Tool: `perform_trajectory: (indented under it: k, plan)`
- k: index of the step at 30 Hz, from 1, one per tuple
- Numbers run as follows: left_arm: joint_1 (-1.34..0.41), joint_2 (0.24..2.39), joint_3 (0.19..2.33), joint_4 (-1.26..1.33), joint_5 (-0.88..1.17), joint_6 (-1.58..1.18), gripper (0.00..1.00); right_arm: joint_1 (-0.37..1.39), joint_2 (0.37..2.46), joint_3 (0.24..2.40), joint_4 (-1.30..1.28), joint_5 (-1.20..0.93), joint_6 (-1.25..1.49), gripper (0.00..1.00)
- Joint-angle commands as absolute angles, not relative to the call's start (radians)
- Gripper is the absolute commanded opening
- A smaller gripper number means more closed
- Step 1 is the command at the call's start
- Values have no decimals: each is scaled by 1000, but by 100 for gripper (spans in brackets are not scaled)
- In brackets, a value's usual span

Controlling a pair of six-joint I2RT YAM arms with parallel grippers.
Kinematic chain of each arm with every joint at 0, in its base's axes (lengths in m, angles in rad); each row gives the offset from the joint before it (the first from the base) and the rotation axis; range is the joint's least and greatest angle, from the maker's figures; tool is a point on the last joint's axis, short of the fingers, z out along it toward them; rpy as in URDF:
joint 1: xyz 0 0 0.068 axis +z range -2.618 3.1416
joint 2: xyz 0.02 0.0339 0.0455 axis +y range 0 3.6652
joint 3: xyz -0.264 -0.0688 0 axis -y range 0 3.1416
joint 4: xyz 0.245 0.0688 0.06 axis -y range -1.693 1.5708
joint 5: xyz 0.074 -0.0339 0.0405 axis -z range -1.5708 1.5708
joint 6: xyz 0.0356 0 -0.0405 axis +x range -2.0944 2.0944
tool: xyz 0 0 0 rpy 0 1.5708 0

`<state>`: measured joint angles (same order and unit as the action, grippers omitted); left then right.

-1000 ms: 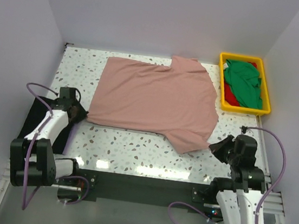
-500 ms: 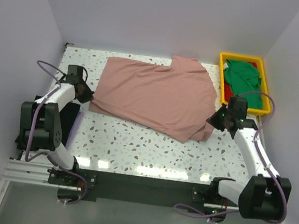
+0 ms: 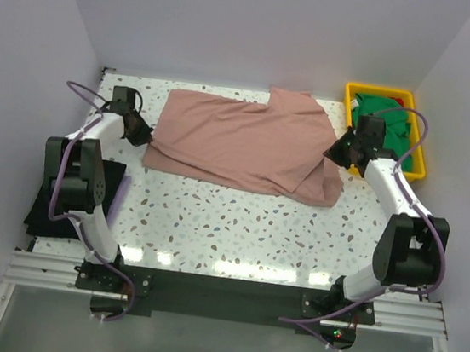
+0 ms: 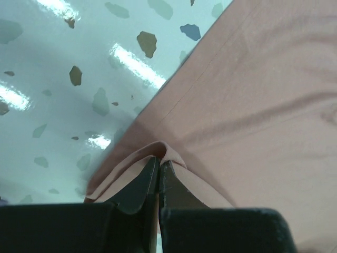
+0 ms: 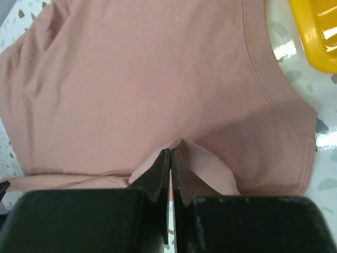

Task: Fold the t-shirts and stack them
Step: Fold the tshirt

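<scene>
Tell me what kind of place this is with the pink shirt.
Probably a robot test cell: plain walls box in a speckled table, the left arm and right arm are bolted at its near edge, and a pink t-shirt lies on it.

pink t-shirt (image 3: 248,139): mid-table, near hem doubled back (partly) | green t-shirt (image 3: 385,104): crumpled, far right

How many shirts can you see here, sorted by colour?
Pink t-shirt: 1
Green t-shirt: 1
Red t-shirt: 1, only a sliver showing in the yellow tray
Black t-shirt: 1
Purple t-shirt: 1, under the black one
Total: 5
</scene>
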<state>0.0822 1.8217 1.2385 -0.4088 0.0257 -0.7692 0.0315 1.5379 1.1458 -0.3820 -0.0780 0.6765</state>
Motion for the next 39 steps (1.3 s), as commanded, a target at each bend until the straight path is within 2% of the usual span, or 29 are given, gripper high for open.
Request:
perform_trajectory:
  k: [1, 11, 17, 39]
  plan:
    - [78, 1850, 1311, -394, 44, -785, 0, 26, 1566, 1224, -350, -43, 666, 0]
    - [74, 1927, 1416, -419, 52, -782, 2, 2, 1611, 1241, -330, -18, 666, 0]
    - [72, 1942, 1420, -413, 54, -776, 4, -49, 1603, 1232, -298, -43, 669, 0]
    - [74, 1982, 1473, -403, 55, -775, 7, -54, 1696, 1293, -290, -46, 660, 0]
